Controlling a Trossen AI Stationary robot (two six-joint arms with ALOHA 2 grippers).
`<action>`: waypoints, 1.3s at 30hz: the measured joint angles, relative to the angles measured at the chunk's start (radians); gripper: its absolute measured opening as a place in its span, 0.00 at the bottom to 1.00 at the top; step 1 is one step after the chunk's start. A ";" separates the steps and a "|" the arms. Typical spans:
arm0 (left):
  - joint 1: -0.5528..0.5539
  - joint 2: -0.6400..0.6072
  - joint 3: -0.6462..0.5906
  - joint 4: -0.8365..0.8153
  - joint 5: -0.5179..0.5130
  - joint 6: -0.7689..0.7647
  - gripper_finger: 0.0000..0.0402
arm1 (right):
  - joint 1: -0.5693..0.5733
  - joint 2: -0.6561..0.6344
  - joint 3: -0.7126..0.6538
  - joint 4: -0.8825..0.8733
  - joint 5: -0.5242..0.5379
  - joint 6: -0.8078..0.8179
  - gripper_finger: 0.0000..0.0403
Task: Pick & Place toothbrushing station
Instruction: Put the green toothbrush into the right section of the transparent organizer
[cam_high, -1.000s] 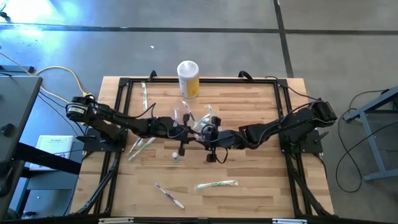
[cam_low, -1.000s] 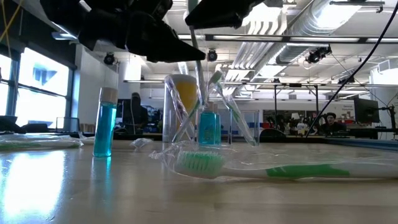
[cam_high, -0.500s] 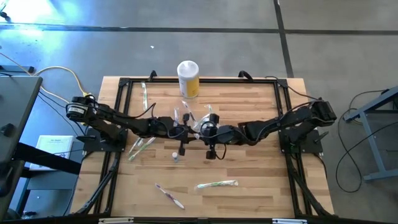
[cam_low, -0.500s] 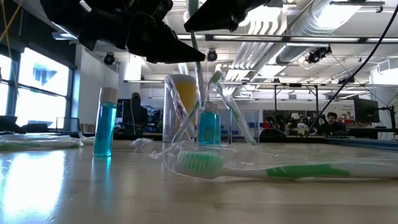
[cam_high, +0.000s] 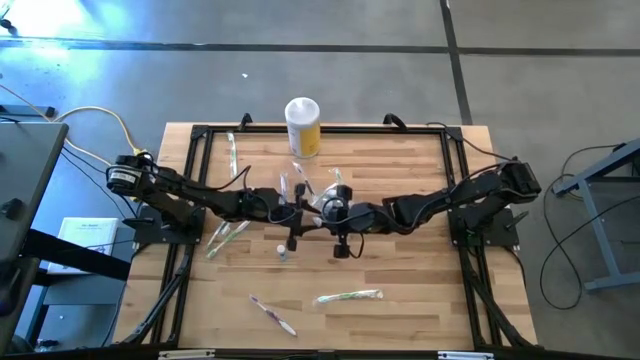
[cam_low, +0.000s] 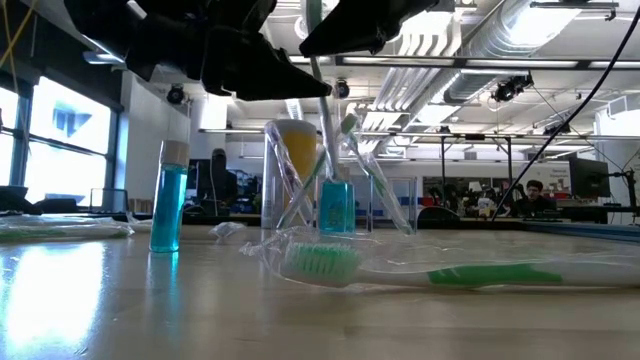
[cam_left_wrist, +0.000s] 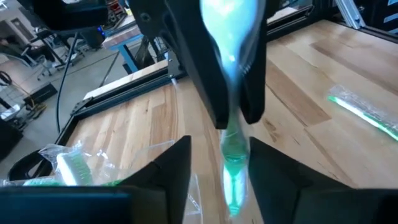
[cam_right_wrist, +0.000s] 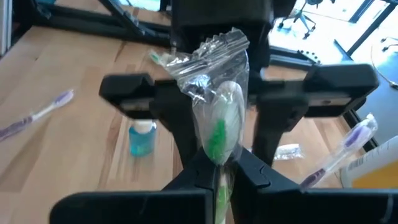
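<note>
Two grippers meet mid-table: right (cam_right_wrist: 219, 171) jaws clamp one wrapped green toothbrush (cam_right_wrist: 217, 134); left (cam_left_wrist: 219, 163) seemingly open.

Bright overhead light, blurred wrist close-ups

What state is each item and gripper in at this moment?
right gripper: shut on held toothbrush, wrapped, upright.
left gripper: open, fingers either side of that toothbrush.
clear holder: upright, toothbrushes leaning in it.
blue tube: upright, capped.
yellow canister: upright, lid on.
green toothbrush: lying flat, wrapped.
purple toothbrush: lying flat.
</note>
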 joint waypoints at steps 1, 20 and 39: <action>0.000 0.000 0.000 0.000 0.000 0.000 0.40 | 0.000 0.000 0.000 -0.009 0.002 0.002 0.02; 0.001 -0.276 0.001 -0.437 -0.145 0.034 0.49 | 0.150 -0.227 0.001 -0.537 0.394 0.246 0.02; 0.256 -0.594 -0.007 -0.830 -0.088 -0.019 0.49 | -0.081 -0.379 -0.430 0.233 0.180 0.066 0.02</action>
